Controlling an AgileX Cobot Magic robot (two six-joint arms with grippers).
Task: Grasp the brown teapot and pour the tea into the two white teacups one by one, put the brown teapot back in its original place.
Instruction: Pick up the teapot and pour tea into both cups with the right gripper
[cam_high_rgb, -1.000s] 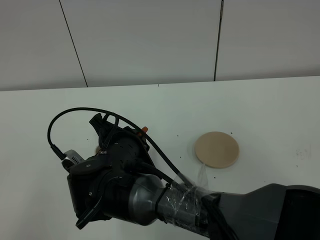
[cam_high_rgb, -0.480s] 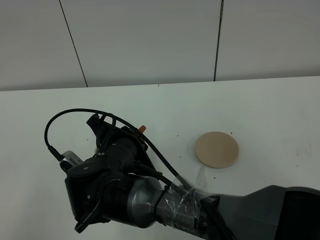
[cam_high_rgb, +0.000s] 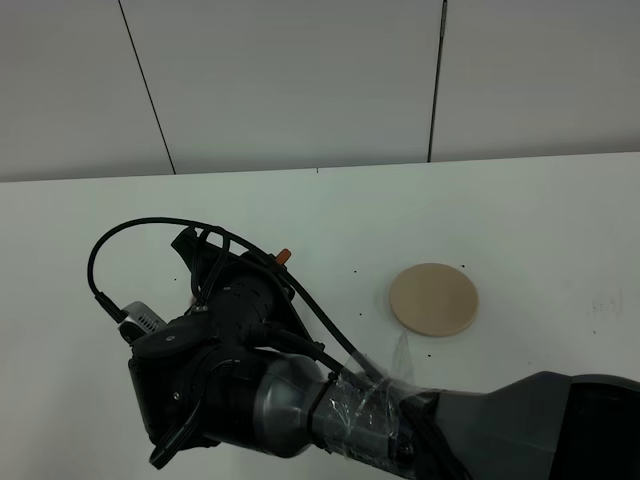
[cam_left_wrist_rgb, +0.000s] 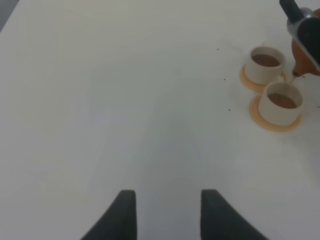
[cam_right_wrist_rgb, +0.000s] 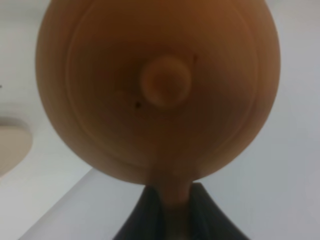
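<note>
The brown teapot (cam_right_wrist_rgb: 160, 85) fills the right wrist view, seen from its lid side. My right gripper (cam_right_wrist_rgb: 169, 202) is shut on its straight handle. In the left wrist view the teapot's spout (cam_left_wrist_rgb: 301, 60) hangs tilted just over the nearer white teacup (cam_left_wrist_rgb: 282, 102). The other teacup (cam_left_wrist_rgb: 265, 62) stands right beside it. Both cups sit on orange saucers and hold brown tea. In the high view my right arm (cam_high_rgb: 240, 360) hides the cups, and only an orange bit of the teapot (cam_high_rgb: 284, 255) shows. The beige coaster (cam_high_rgb: 433, 298) lies bare. My left gripper (cam_left_wrist_rgb: 167, 215) is open and empty.
White table (cam_high_rgb: 520, 210) with a white panelled wall behind. My right arm and its black cable (cam_high_rgb: 110, 250) reach across to the left half of the table. The coaster's edge also shows in the right wrist view (cam_right_wrist_rgb: 10, 147).
My right arm with the teapot has barely moved. The coaster has not moved.
</note>
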